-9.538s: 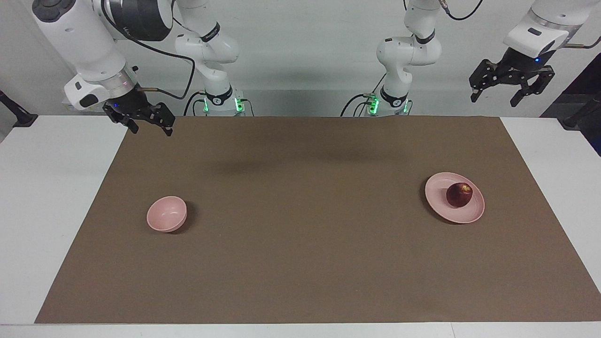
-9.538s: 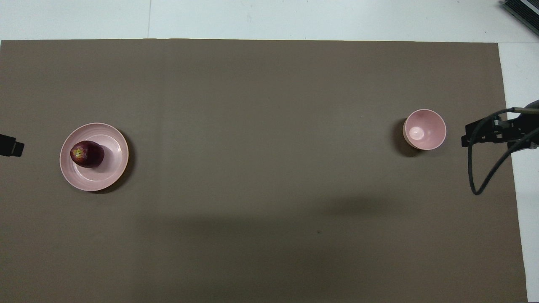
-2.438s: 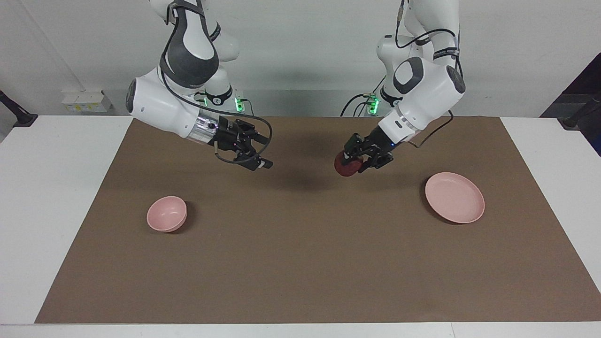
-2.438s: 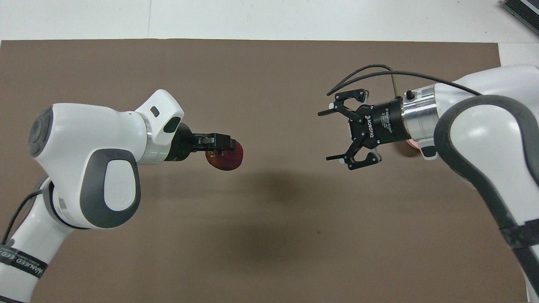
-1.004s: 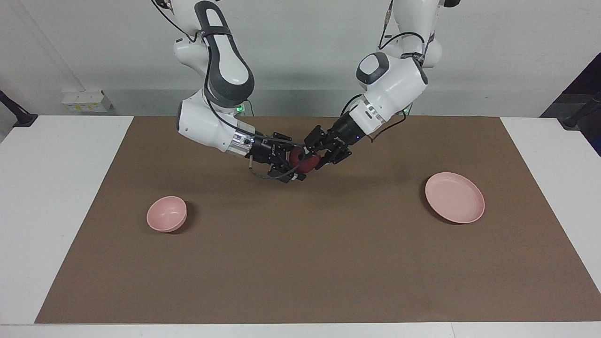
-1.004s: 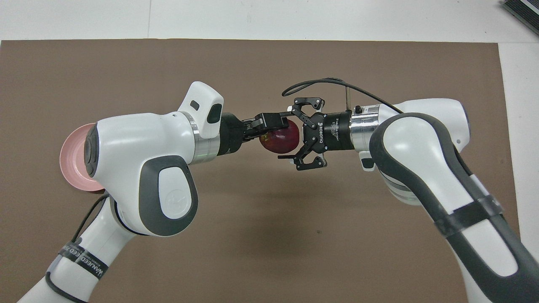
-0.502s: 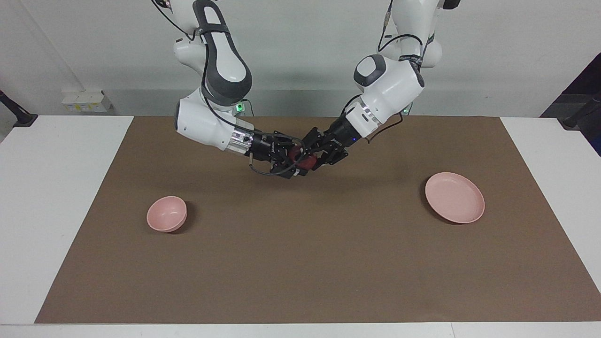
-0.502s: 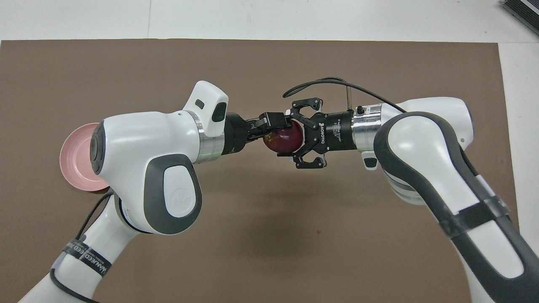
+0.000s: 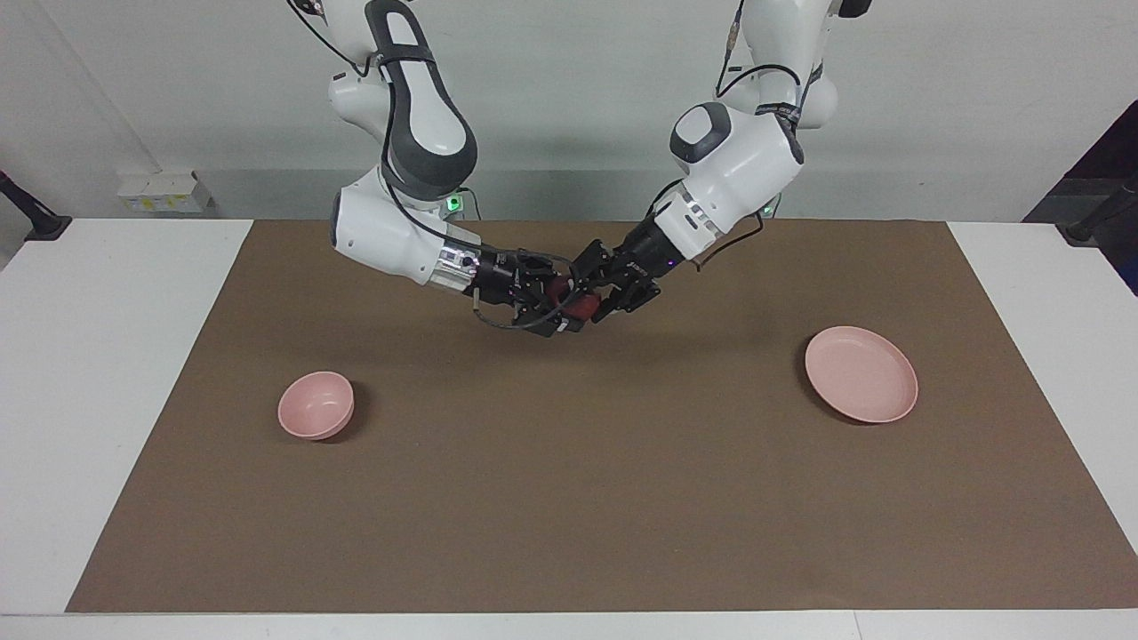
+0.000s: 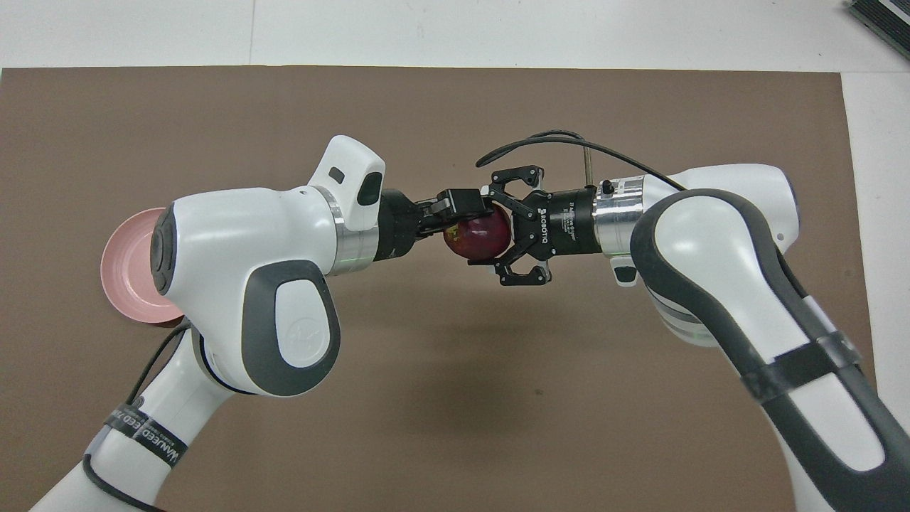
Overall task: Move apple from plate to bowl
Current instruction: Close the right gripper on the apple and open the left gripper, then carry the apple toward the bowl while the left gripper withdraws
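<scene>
Over mat centre, mid-air | apple [image 10: 478,237] pinched in left gripper [image 10: 466,213], right gripper [image 10: 498,231] fingers clamped around it too | plate [image 9: 861,373] bare under left arm's end; bowl [image 9: 316,405] empty | handover stage, roughly 1 of 2 legs done; release, carry, drop remain.

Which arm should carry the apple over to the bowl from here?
Right. The bowl sits at the right arm's end of the table, and the right gripper is already around the apple held by the left gripper above the mat's middle. The plate is empty.
</scene>
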`<state>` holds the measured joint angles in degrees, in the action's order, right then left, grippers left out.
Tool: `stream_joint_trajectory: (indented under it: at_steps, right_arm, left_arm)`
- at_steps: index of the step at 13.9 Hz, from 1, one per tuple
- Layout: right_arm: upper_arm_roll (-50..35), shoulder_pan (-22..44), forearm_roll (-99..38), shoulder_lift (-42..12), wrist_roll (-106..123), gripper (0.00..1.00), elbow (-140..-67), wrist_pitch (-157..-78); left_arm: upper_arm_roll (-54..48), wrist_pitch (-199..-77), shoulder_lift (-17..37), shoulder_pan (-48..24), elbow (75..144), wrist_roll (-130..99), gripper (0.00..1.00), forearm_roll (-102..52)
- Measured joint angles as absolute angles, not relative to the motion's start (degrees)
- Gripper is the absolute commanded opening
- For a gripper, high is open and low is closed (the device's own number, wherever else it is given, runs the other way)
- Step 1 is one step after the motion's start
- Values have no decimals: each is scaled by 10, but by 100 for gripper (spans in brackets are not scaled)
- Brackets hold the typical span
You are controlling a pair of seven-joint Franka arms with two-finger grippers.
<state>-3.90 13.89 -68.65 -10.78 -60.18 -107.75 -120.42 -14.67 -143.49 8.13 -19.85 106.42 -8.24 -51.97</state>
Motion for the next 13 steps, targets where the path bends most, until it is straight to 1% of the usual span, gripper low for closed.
stream_joint_trajectory:
  at_steps: [4,6,10,13]
  right_arm:
    - [-40,140,-686,-108,-600,0,-1079,-1204]
    - [-40,140,-686,-108,-600,0,-1079,-1204]
    - [-40,140,-679,-108,-599,0,-1079,-1203]
    - [-37,137,-655,-108,-597,0,-1076,-1176]
  left_arm:
    - [-144,-1419,78,-198,1053,-86,100,-489]
    - [-138,-1371,67,-181,1052,-87,100,-451]
    - [-134,-1224,29,-111,1052,-86,100,-299]
    - [-133,-1174,20,-91,1052,-84,100,-172]
